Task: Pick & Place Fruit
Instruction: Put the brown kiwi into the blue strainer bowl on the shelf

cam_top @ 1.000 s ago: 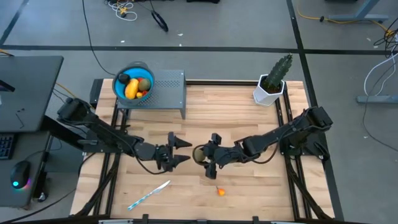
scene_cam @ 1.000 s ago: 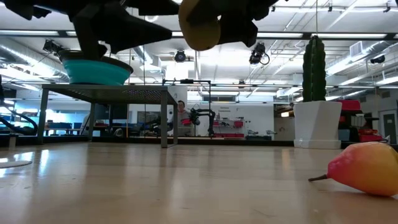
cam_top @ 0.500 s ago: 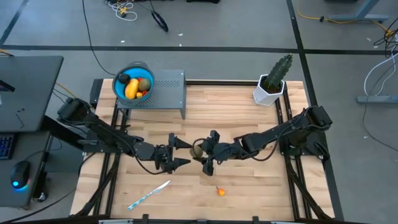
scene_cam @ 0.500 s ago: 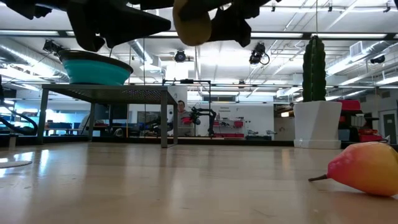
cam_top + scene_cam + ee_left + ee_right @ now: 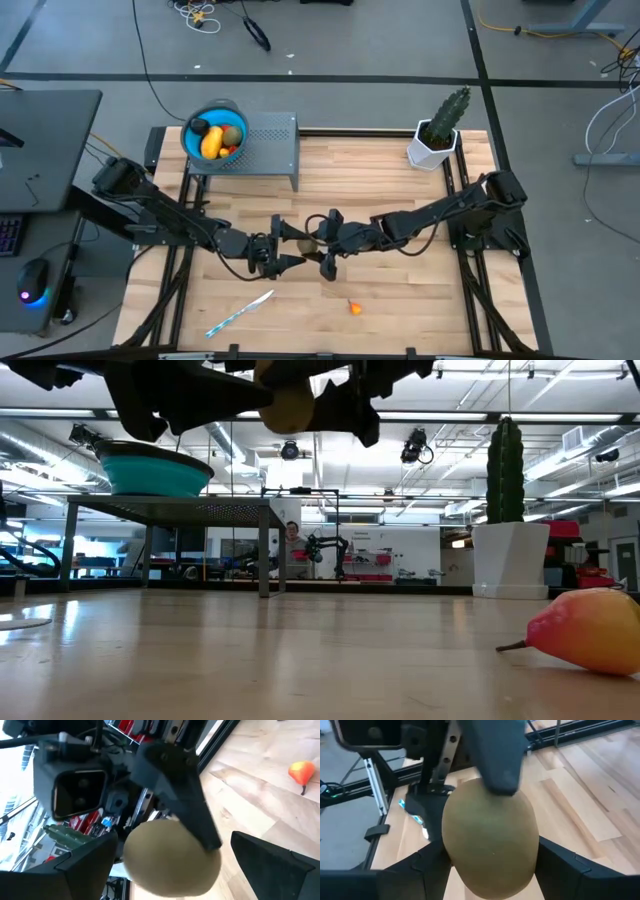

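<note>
My right gripper [image 5: 320,244] is shut on an olive-brown oval fruit [image 5: 309,243], held in the air over the table's middle. My left gripper [image 5: 288,246] faces it, open, with one finger on each side of the fruit [image 5: 170,857]. Whether a left finger [image 5: 495,760] touches the fruit, I cannot tell. A blue bowl [image 5: 190,143] on a grey perforated stand [image 5: 272,140] at the far left holds a yellow-orange oblong [image 5: 212,143], a black ball [image 5: 199,126], an olive oval and a red piece. One orange-red piece [image 5: 354,308] lies on the table near the front edge. My right gripper pinches the olive-brown fruit between its two fingers [image 5: 422,870], at the fruit's sides [image 5: 455,850]. It comes about level from the table's right. The fruit is lifted clear of the table, high in the low view [image 5: 285,405].
A white-and-blue knife-like stick [image 5: 240,313] lies near the front left. A green cactus in a white pot [image 5: 438,135] stands at the far right corner. Bare wood lies below both grippers. In the low view the orange-red piece [image 5: 588,632] sits close at the right.
My right gripper has carried the olive-brown fruit toward the table's left, up to my left gripper, so the fruit now sits between the open left fingers. The fruit stayed lifted.
</note>
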